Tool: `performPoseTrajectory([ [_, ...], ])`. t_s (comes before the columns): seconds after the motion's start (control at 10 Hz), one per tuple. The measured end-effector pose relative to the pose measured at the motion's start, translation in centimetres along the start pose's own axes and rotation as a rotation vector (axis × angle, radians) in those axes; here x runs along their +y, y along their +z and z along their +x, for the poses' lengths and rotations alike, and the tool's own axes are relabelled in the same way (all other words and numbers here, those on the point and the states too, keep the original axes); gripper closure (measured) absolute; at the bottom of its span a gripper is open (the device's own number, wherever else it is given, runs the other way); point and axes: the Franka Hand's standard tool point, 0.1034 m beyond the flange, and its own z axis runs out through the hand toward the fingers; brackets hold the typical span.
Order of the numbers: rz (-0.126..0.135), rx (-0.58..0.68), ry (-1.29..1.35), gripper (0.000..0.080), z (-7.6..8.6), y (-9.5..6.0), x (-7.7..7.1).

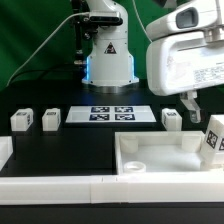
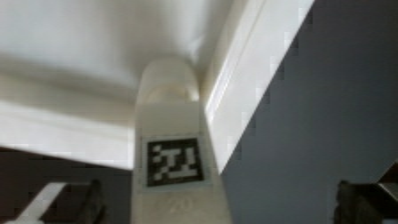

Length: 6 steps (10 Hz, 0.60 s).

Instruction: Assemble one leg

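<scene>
Exterior view: gripper (image 1: 200, 108) fingers spread wide, empty, above a tagged leg (image 1: 213, 140) standing at the tray (image 1: 160, 158) on that view's right. Three more legs (image 1: 22, 121) line up beside the marker board (image 1: 111, 114).
Wrist view: same leg (image 2: 173, 130) upright between the spread fingers (image 2: 59, 203), against the tray (image 2: 80, 60).

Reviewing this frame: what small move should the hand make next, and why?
Probably ease down and close on the leg. The hand is open, its fingers show on either side of that leg in the wrist view, and nothing is gripped yet.
</scene>
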Motion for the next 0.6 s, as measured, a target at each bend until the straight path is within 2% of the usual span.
performPoseTrajectory([
  [0.2,0.030,-0.154,-0.002,0.0150,0.1,0.2,-0.3],
  [0.3,0.030,-0.142,-0.004,0.0150,1.0,0.4,-0.2],
  [0.6,0.031,-0.140,-0.009,0.0150,0.8,1.2,0.2],
])
